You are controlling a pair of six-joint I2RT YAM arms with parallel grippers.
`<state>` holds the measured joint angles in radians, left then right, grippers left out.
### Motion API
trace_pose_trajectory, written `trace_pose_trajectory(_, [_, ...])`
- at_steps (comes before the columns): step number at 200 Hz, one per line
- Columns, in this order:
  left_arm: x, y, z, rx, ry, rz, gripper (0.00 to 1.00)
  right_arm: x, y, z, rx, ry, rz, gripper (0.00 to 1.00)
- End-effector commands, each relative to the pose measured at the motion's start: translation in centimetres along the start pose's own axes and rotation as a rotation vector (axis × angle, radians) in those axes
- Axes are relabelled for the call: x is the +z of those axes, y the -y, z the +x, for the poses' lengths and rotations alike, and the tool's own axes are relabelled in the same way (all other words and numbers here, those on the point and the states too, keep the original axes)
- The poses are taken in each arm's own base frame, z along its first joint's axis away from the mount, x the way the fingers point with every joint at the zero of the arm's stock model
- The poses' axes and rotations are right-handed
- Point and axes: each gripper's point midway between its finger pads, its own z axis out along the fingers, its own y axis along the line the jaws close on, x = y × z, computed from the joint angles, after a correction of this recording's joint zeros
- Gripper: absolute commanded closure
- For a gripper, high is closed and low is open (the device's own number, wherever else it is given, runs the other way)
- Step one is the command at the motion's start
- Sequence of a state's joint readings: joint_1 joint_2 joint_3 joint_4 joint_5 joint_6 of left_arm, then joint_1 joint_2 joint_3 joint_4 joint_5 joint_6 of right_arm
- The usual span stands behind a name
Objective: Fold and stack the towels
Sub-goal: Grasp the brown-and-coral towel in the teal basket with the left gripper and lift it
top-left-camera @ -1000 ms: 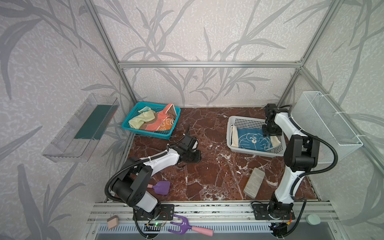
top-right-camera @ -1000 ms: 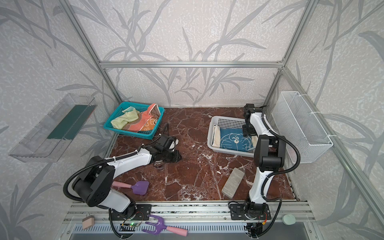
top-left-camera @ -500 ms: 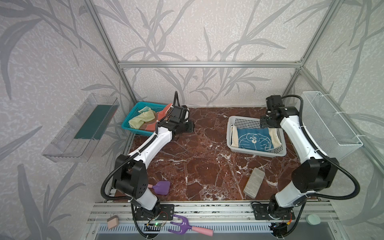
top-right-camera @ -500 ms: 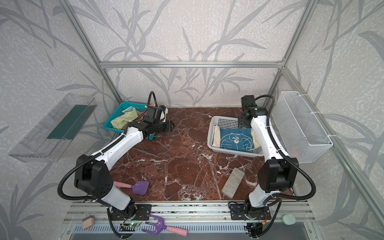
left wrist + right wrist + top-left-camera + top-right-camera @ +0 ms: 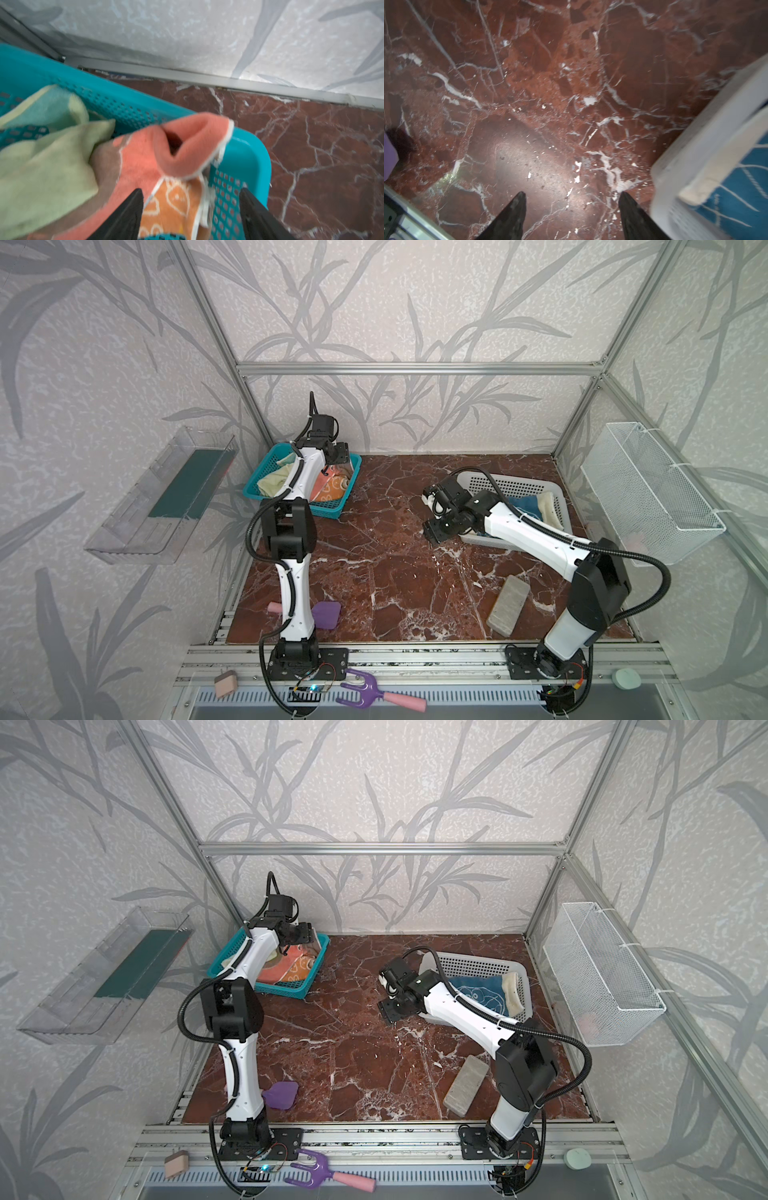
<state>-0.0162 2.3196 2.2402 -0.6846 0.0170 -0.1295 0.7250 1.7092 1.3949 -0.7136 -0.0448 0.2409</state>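
Observation:
The pale yellow/teal towel (image 5: 41,155), the salmon towel (image 5: 145,166) and the orange white-figured towel (image 5: 172,207) lie crumpled in the teal basket (image 5: 249,149) at the back left. My left gripper (image 5: 190,192) hangs open just above the basket's corner, with the orange towel and the basket wall between its jaws and nothing gripped. In both top views it (image 5: 330,466) sits over the salmon towel (image 5: 320,489). The blue-and-cream towel (image 5: 528,506) lies in the white basket (image 5: 507,485). My right gripper (image 5: 572,194) is open and empty over bare marble, left of that basket (image 5: 695,155).
A grey block (image 5: 509,605) lies on the floor at the front right, a purple scoop (image 5: 326,614) at the front left. A wire basket (image 5: 648,489) hangs on the right wall, a clear shelf (image 5: 166,493) on the left. A purple fork (image 5: 374,693) rests on the front rail.
My left arm swung from the middle of the floor back to the teal basket and its jaws opened. My right arm left the white basket and moved out over the floor to its left.

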Motion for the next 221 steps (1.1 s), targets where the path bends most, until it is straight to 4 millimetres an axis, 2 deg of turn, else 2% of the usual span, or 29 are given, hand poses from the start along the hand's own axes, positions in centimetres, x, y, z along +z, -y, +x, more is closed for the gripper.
trace_pose_trajectory(1, [1.9,-1.0,0.7,0.054,-0.073,-0.018,0.25,2.5,-0.8,2.1,0.037,-0.06,-0.049,0.3])
trace_pose_trajectory(24, [4.6,-1.4,0.6,0.053,-0.068,-0.012,0.25,4.2,-0.1,4.1,0.026,-0.123,-0.023,0.3])
trace_pose_trajectory(29, [4.9,-1.5,0.5,0.054,-0.065,-0.012,0.28,4.5,0.2,4.4,0.023,-0.134,-0.014,0.3])
trace_pose_trajectory(37, [5.0,-1.5,0.3,0.055,-0.057,-0.01,0.38,4.8,0.5,4.5,0.02,-0.143,0.001,0.31])
trace_pose_trajectory(47, [4.5,-1.6,-0.2,0.052,-0.046,-0.005,0.62,5.2,0.8,4.7,0.009,-0.156,0.018,0.31])
trace_pose_trajectory(59, [2.8,-1.4,-1.3,0.059,-0.018,0.01,0.85,5.5,1.4,5.0,-0.002,-0.17,0.049,0.32])
trace_pose_trajectory(68, [1.1,-0.8,-2.3,0.077,0.013,0.033,0.97,5.7,2.2,5.3,-0.005,-0.188,0.086,0.32])
trace_pose_trajectory(71, [0.4,-0.7,-2.8,0.08,0.026,0.037,1.0,5.7,2.4,5.5,-0.006,-0.194,0.095,0.32])
trace_pose_trajectory(83, [-2.7,-0.5,-4.5,0.088,0.085,0.048,1.0,6.1,3.5,6.2,-0.008,-0.206,0.125,0.33])
trace_pose_trajectory(100, [-8.2,0.0,-7.3,0.102,0.186,0.077,1.0,6.2,5.4,6.4,-0.001,-0.201,0.154,0.33])
trace_pose_trajectory(127, [-17.8,1.2,-11.0,0.103,0.352,0.133,1.0,5.6,7.4,4.3,0.016,-0.14,0.155,0.34])
trace_pose_trajectory(146, [-25.6,3.7,-12.9,0.121,0.488,0.235,1.0,5.0,7.7,2.2,-0.002,-0.076,0.145,0.34])
trace_pose_trajectory(164, [-32.4,7.1,-13.4,0.216,0.608,0.293,1.0,4.5,8.1,0.3,-0.018,-0.022,0.141,0.34])
trace_pose_trajectory(183, [-38.6,10.1,-13.2,0.287,0.71,0.341,1.0,2.8,7.8,-2.3,-0.032,0.042,0.131,0.34])
trace_pose_trajectory(197, [-42.7,12.4,-12.6,0.312,0.772,0.417,1.0,0.6,7.2,-4.3,-0.039,0.109,0.114,0.34])
trace_pose_trajectory(212, [-46.2,14.4,-11.8,0.306,0.814,0.522,1.0,-1.9,6.5,-6.0,-0.044,0.185,0.09,0.33])
trace_pose_trajectory(214, [-46.6,14.7,-11.7,0.302,0.817,0.54,1.0,-3.0,6.3,-6.3,-0.045,0.211,0.086,0.33])
trace_pose_trajectory(221, [-47.7,15.5,-11.2,0.283,0.816,0.604,1.0,-4.7,5.8,-7.0,-0.049,0.255,0.074,0.33])
